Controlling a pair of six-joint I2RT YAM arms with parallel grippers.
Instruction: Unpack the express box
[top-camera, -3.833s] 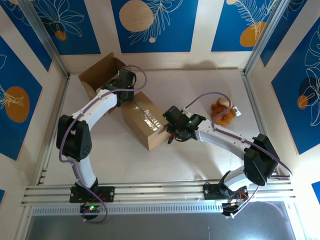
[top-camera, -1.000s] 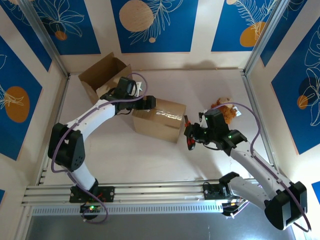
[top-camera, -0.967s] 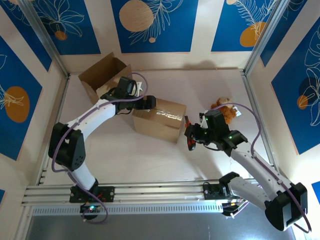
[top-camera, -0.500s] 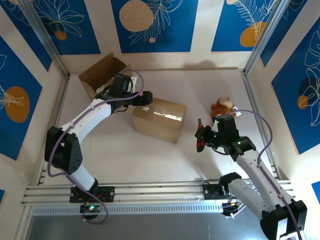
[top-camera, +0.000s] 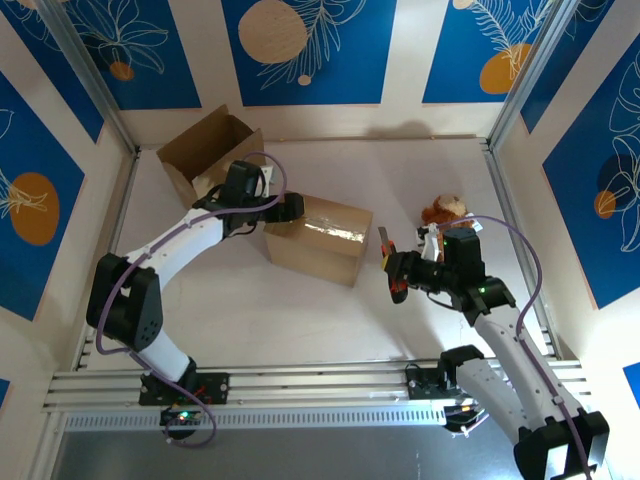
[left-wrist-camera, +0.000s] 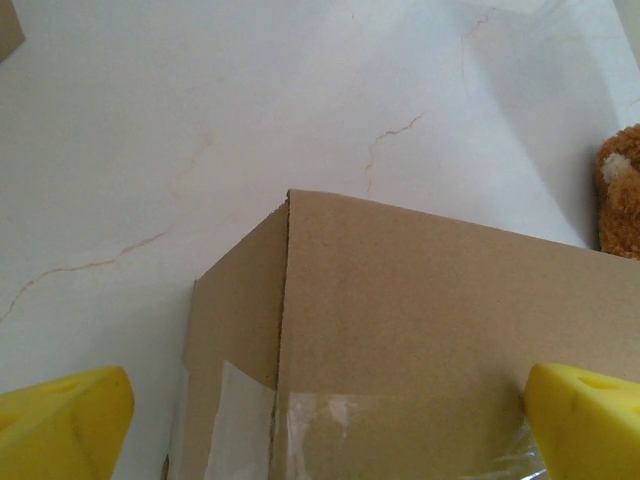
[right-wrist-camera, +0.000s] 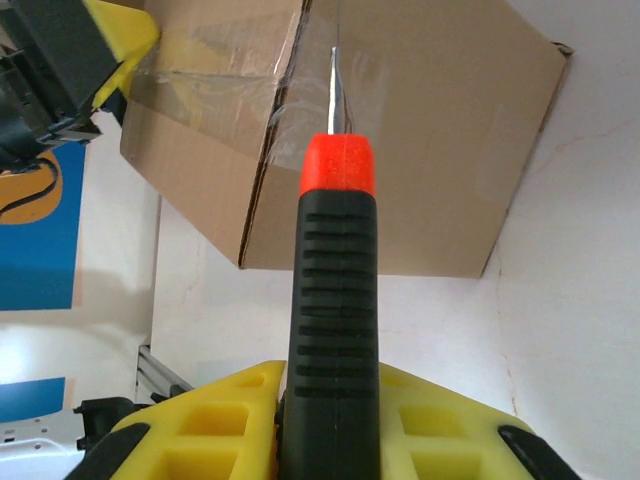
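Table (top-camera: 420, 180) bears box (top-camera: 320, 240); right end effector (top-camera: 402, 276) clasps knife (right-wrist-camera: 333, 260).

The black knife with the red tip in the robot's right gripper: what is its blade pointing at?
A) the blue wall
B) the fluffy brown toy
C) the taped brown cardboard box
C: in the right wrist view, the right gripper clamps the black-handled, red-tipped cutter, and its thin blade aims straight at the taped brown cardboard box.

On the worktop (top-camera: 400, 170): closed box (top-camera: 320, 238) at centre, open box (top-camera: 205, 148) behind-left of it, plush toy (top-camera: 445, 212) well apart to right.
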